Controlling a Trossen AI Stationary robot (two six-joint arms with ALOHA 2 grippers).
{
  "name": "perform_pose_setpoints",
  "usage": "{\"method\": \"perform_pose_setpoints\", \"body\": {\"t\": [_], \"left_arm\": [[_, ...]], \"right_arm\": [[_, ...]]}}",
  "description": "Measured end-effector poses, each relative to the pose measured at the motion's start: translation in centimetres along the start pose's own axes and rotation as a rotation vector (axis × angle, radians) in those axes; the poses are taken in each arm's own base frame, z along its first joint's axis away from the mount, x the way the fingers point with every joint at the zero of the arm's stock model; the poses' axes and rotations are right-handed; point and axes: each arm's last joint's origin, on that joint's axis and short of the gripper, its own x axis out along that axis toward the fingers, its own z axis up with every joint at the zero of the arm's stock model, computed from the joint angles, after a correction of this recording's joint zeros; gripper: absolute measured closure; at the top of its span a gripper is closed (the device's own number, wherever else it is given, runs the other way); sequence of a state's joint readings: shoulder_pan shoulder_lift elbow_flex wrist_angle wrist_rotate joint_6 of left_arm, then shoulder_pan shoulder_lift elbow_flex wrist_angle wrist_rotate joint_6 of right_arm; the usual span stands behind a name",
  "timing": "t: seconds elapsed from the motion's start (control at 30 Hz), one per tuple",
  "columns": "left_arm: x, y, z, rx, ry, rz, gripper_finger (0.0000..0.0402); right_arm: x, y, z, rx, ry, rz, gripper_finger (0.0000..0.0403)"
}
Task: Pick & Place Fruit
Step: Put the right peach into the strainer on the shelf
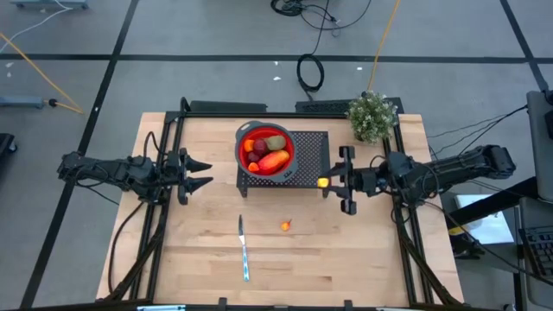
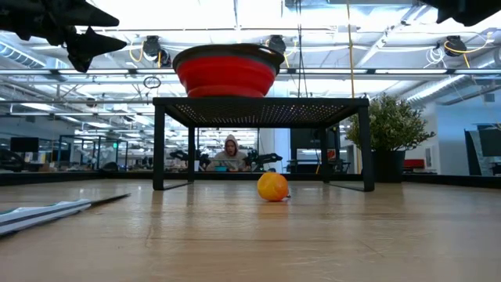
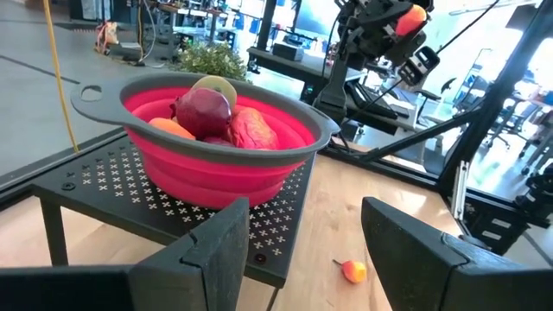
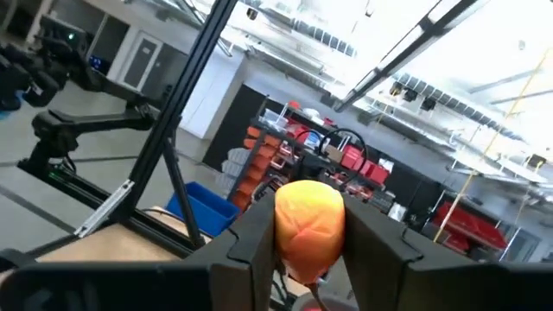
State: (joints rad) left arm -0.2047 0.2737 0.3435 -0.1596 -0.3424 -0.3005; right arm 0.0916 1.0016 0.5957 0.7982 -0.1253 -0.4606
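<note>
Behind the wooden bench (image 1: 363, 250) I see an open workshop hall, with a person seated far off between the legs of the black rack (image 2: 258, 103). On that perforated rack sits the red bowl (image 1: 289, 161), and most of the fruit is in it: a red-orange oval (image 1: 273, 161), a kiwi (image 1: 275, 142), and a dark red piece (image 3: 204, 113) beside it. One small orange fruit (image 1: 285, 225) lies alone on the bench in front of the rack, near the tip of the knife (image 1: 244, 250).

My right gripper (image 1: 324, 182) hangs just off the rack's right edge, its fingers clamped on another small orange fruit (image 4: 308, 218), which shows plainly between the two pads in the right wrist view. My left gripper (image 1: 204, 174) waits above the bench just left of the rack, pointing toward the bowl with its fingers apart and nothing between them. A potted plant (image 1: 372, 116) stands at the bench's far right corner, behind the right arm.
</note>
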Motion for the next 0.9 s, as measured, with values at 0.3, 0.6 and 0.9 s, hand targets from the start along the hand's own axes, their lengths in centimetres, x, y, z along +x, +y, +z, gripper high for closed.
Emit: {"method": "perform_pose_setpoints", "body": {"t": [0.3, 0.6, 0.9], "left_arm": [[0.0, 0.0, 0.0, -0.002, 0.0, 0.0, 0.0179], [0.0, 0.0, 0.0, -0.002, -0.001, 0.005, 0.0179], [0.0, 0.1, 0.0, 0.007, -0.006, 0.025, 0.0179]], "right_arm": [[0.0, -1.3, -0.1, 0.354, -0.018, -0.169, 0.0296], [1.1, -3.4, -0.5, 0.736, -0.098, -0.323, 0.0288], [5.9, -5.0, 0.3, 0.666, 0.067, -0.309, 0.0287]]}}
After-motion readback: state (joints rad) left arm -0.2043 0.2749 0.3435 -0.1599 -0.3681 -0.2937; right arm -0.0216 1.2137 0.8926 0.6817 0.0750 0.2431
